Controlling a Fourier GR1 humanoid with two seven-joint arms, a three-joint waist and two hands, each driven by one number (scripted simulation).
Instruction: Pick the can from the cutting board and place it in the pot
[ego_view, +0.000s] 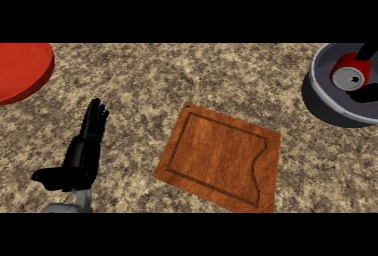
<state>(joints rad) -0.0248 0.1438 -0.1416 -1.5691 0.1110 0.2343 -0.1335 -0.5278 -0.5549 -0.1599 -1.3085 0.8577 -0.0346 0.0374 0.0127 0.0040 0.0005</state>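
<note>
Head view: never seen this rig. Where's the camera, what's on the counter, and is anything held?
This is a humanoid robot with two arms, and the one picture comes from its head, looking steeply down on a speckled kitchen counter. The black shape at lower left is the left robot hand. It is open with straight fingers, rests near the edge and holds nothing. A wooden cutting board lies in the middle with nothing on it. A red plate sits at upper left and a grey pot at upper right. The red can is tilted inside the pot, silver end toward the camera. The dark shape at the pot's far rim is probably the right robot hand. Whether it grips the can cannot be told.
</note>
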